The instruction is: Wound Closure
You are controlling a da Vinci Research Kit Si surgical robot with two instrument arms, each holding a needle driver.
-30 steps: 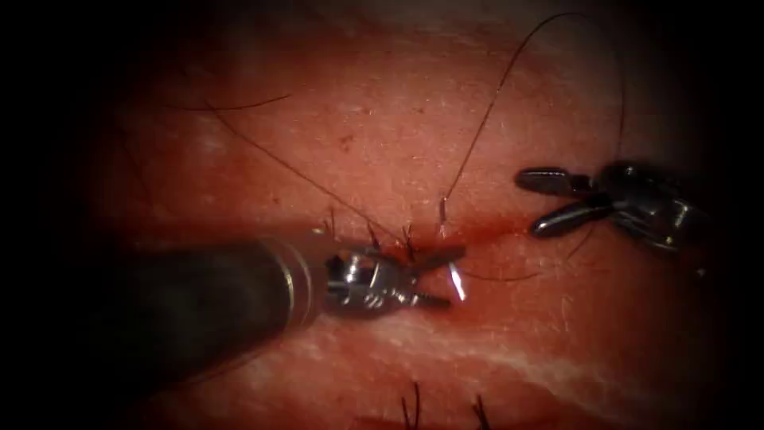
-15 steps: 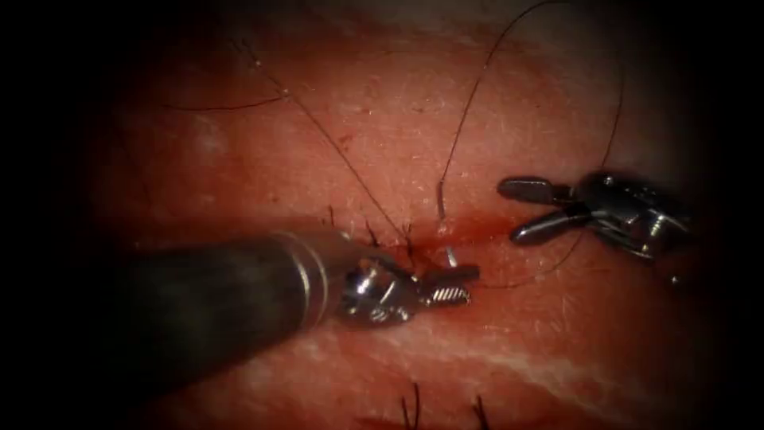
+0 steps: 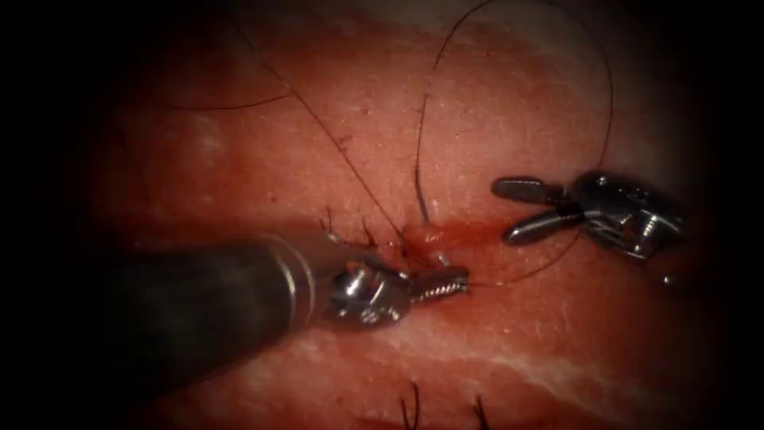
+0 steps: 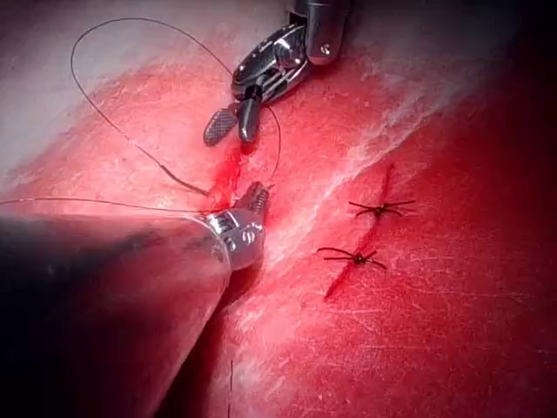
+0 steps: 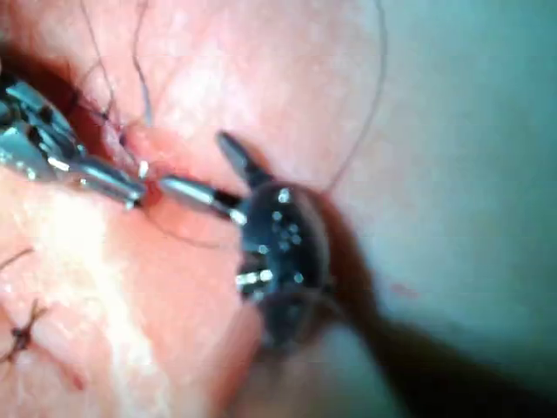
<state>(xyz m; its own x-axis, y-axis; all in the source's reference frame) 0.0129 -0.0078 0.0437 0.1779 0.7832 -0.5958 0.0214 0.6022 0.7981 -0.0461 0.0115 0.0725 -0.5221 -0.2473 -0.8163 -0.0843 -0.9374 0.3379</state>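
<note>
Now left tool (image 3: 446, 280) grips needle (image 3: 442, 259) beside cut (image 3: 477, 233).

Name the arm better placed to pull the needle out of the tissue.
Left, probably. The left tool is shut on the needle where it emerges from the tissue beside the cut; the right tool holds nothing, open, to the right.

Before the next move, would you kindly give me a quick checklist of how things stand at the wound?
1. Left hand grip: ok, looks shut on the needle near its exposed end.
2. Needle path: cannot tell; the rest of its curve is buried in the tissue.
3. Right hand: ok, open, holds nothing, right of the needle.
4. Thread slack: ok, a wide loose loop.
5. Thread clear of right hand: cannot tell; the loop passes close by it.
6. Red fluid: ok, needle end visible.
</note>
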